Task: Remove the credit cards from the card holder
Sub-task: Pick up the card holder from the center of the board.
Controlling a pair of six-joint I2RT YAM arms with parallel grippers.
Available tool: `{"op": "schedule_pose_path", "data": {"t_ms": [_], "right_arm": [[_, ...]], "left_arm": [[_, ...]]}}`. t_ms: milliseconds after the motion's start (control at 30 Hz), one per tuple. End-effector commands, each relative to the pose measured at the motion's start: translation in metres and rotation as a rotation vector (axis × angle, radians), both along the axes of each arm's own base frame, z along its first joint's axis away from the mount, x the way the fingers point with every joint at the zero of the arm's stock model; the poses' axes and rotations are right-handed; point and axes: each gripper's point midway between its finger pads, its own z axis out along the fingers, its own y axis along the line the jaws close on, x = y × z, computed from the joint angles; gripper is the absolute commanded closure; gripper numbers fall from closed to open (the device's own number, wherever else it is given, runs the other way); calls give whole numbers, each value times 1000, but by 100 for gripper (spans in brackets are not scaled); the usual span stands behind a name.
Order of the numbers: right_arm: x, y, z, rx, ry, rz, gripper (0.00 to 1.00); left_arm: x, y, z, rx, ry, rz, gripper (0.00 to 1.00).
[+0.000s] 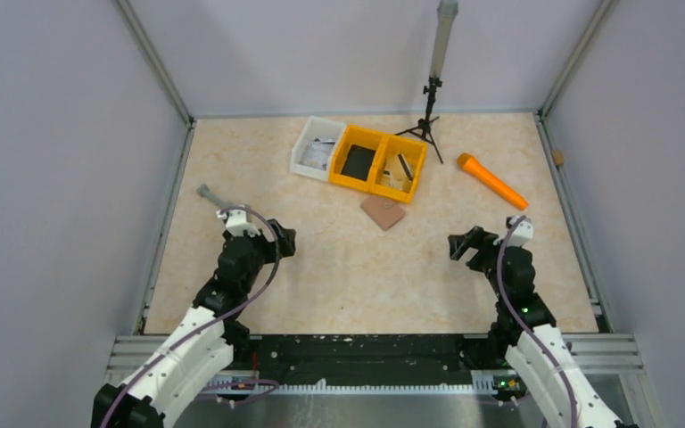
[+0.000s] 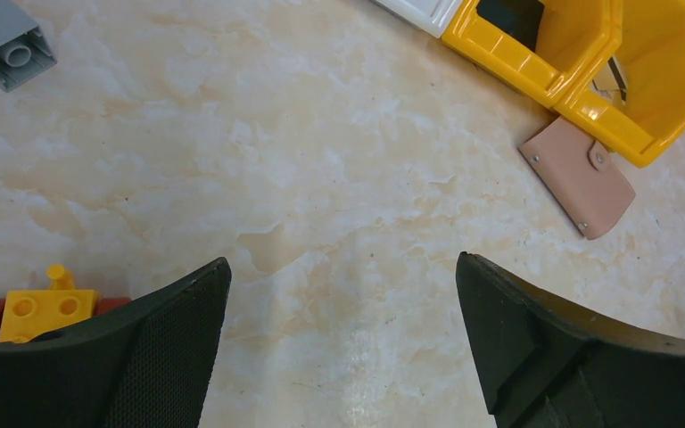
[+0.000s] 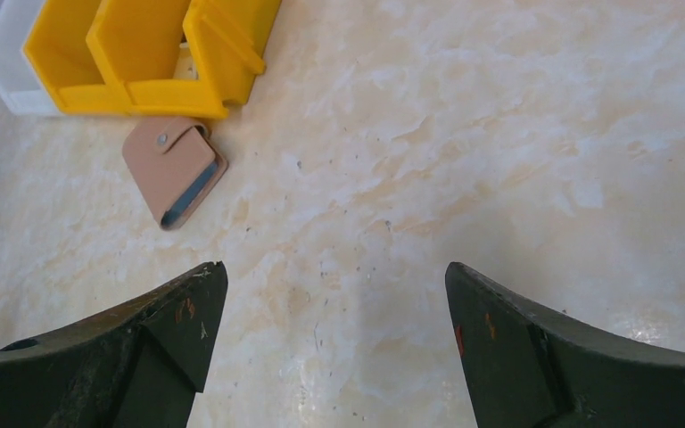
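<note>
The holder [image 1: 383,212] lies folded just beside the bins [image 1: 367,183], toward the worktop's far edge. Left gripper [image 2: 339,278] and right gripper [image 3: 334,278] — jaws wide apart, empty.

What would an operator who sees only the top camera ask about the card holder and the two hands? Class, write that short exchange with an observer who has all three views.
Operator: From above, the card holder is just a brown square. Is it shut?
Observer: Yes. The right wrist view shows it folded flat, with its tab lying over the front and a stud on the tab.
Operator: Are the hands free to go for it?
Observer: The wrist views show the left hand and the right hand wide open, with only bare table between the fingers.
</note>
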Motion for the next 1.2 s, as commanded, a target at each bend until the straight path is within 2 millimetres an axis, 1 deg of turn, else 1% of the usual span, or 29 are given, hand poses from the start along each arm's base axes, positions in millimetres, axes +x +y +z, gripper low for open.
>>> {"op": "schedule_pose_path", "data": {"t_ms": [0, 100, 167, 267, 333, 367, 400, 500, 667, 733, 767, 967, 1100, 1167], "right_arm": [[5, 11, 17, 35, -82, 52, 5], [7, 16, 17, 42, -84, 76, 6], [9, 30, 21, 76, -102, 141, 7], [14, 46, 10, 119, -62, 209, 13], [20, 53, 2, 120, -3, 242, 15], [26, 57, 4, 122, 14, 255, 16], [30, 61, 2, 128, 39, 268, 17], [41, 76, 1, 175, 60, 317, 23], [62, 92, -4, 203, 80, 332, 24], [70, 100, -9, 212, 103, 341, 25], [72, 102, -13, 215, 117, 344, 25], [91, 122, -23, 221, 160, 365, 26], [101, 134, -31, 238, 177, 374, 27], [107, 139, -36, 243, 187, 376, 28]], "left_arm": [[4, -3, 4, 2, -16, -11, 1], [4, -7, 3, -1, -11, -30, 1], [3, -11, 3, -5, -16, -56, 1], [4, -15, 4, -3, -21, -80, 1], [4, -15, 3, 2, -17, -82, 1], [4, -16, 3, 3, -15, -86, 1], [5, -16, 3, 4, -12, -87, 1], [4, -18, 2, 3, -7, -97, 1], [3, -19, 2, 0, -8, -103, 1], [3, -19, 2, -2, -10, -103, 1], [2, -19, 2, -3, -11, -103, 1], [1, -20, 2, -6, -7, -109, 1], [0, -20, 7, -14, -23, -111, 1], [-1, -19, 5, -14, -24, -112, 1]]}}
